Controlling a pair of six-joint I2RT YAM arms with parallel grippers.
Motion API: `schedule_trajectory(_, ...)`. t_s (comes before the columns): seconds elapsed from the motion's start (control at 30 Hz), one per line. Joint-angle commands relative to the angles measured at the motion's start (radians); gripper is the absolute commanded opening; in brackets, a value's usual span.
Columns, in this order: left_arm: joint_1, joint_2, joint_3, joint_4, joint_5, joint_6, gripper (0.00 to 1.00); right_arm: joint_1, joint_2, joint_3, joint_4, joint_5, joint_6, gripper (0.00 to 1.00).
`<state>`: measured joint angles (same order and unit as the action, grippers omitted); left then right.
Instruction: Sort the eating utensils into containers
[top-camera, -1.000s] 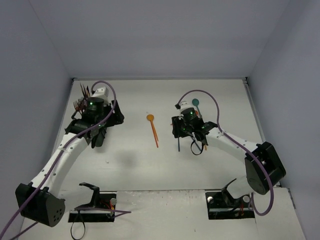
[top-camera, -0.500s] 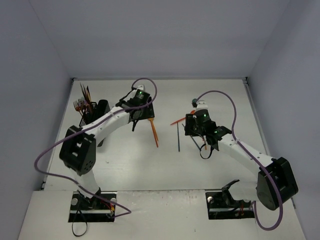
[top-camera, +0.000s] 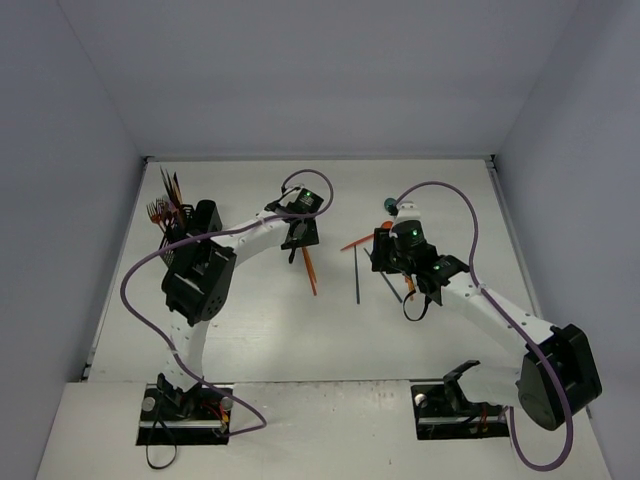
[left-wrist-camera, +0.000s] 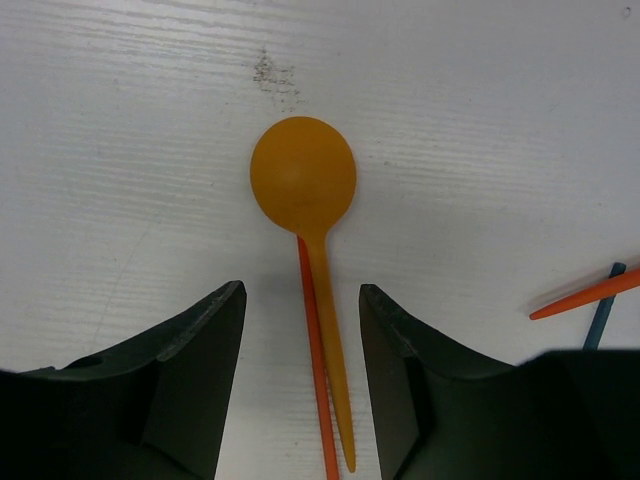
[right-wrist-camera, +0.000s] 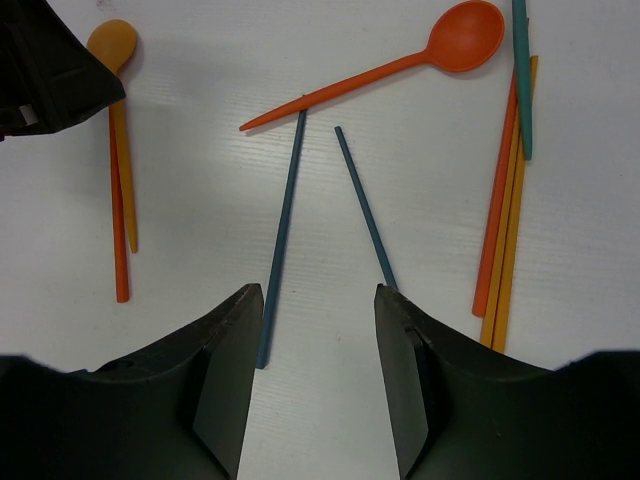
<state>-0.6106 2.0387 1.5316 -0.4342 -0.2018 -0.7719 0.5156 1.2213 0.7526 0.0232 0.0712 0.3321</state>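
Hovering spread, the left gripper (left-wrist-camera: 300, 295) straddles the yellow-orange spoon (left-wrist-camera: 303, 175); the right gripper (right-wrist-camera: 318, 292), likewise spread, overhangs 2 blue sticks (right-wrist-camera: 287, 210).

Amber round-bowled plastic spoon (left-wrist-camera: 303, 180): plain yellow-orange
Thin red-orange stick (left-wrist-camera: 317, 370): uniform red-orange
Long orange-red spoon (right-wrist-camera: 465, 35): solid orange-red
Slim dark-blue rod (right-wrist-camera: 281, 235): deep blue
Second dark-blue rod (right-wrist-camera: 365, 205): same blue
Teal tapered handle (right-wrist-camera: 521, 80): teal
Black wire-mesh caddy (top-camera: 205, 215): black, grid pattern
White table (right-wrist-camera: 620, 300): white, faint streaks

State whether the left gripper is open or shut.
Open: the left gripper has its fingers apart, the yellow spoon lying untouched between them.
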Motion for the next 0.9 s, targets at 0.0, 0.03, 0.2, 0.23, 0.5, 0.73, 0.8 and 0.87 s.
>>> schedule_trajectory(0.0,-0.018,-0.003,0.072,0.007,-0.033,-0.020,0.44,-0.008,-0.004,-0.004,0.026,-0.001,-0.012,0.46)
schedule_trajectory(0.03,-0.018,0.006,0.077,0.006,-0.038,-0.021,0.42,-0.008,-0.006,-0.007,0.026,0.000,-0.013,0.46)
schedule_trajectory(0.2,-0.018,0.041,0.103,-0.004,-0.054,-0.024,0.39,-0.008,-0.015,-0.014,0.026,0.007,-0.015,0.46)
schedule_trajectory(0.23,-0.018,0.047,0.111,-0.009,-0.058,-0.024,0.38,-0.008,-0.016,-0.015,0.026,0.007,-0.015,0.46)
schedule_trajectory(0.5,-0.015,0.094,0.164,-0.048,-0.101,-0.009,0.29,-0.008,-0.022,-0.021,0.027,0.009,-0.019,0.46)
schedule_trajectory(0.73,-0.006,0.120,0.202,-0.052,-0.116,0.012,0.28,-0.008,-0.025,-0.030,0.027,0.003,-0.021,0.46)
schedule_trajectory(0.8,0.003,0.131,0.211,-0.052,-0.112,0.014,0.28,-0.008,-0.026,-0.031,0.027,0.001,-0.022,0.46)
schedule_trajectory(0.87,0.009,0.138,0.218,-0.051,-0.114,0.014,0.28,-0.008,-0.026,-0.032,0.027,-0.001,-0.024,0.46)
